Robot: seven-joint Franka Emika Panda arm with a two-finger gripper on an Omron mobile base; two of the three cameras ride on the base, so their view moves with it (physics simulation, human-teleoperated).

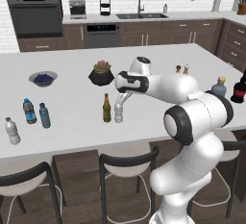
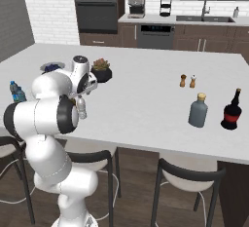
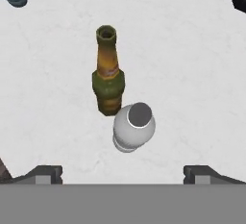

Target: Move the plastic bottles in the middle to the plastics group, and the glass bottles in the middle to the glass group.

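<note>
Whitish water bottle (image 3: 133, 128) stands upright on island counter (image 1: 158, 59), directly below our gripper (image 3: 123, 174), long axis vertical, cap facing hand camera. Our fingers spread fully wide, holding nothing, straddling line above bottle. Amber beer bottle (image 3: 107, 71) upright just beside it, on far side in hand view, apparently not touching; we judge descent needs care not to knock it. Blue water bottle (image 1: 44, 115) well apart toward plastics group; glass group (image 2: 214, 110) at opposite end.
</note>
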